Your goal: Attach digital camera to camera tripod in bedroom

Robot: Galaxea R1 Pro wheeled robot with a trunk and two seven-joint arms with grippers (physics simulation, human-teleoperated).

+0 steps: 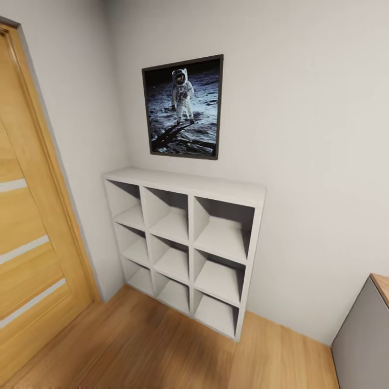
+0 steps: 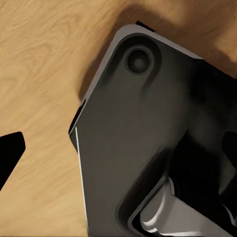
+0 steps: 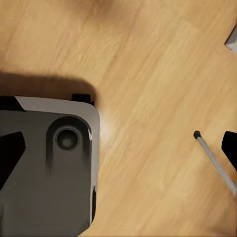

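The digital camera is out of view. In the right wrist view a slim silver leg with a black foot stands on the wood floor; it looks like a camera tripod leg, but I cannot tell for sure. My right gripper is open and holds nothing, with its black fingertips at the two sides of the picture, above the floor and my own base. My left gripper also hangs open and empty over my dark base; one fingertip shows against the floor.
Ahead stands a white cube shelf against a light grey wall, under a framed astronaut poster. A wooden door is at the left. A grey, wood-topped furniture corner is at the lower right. Wood plank floor lies between.
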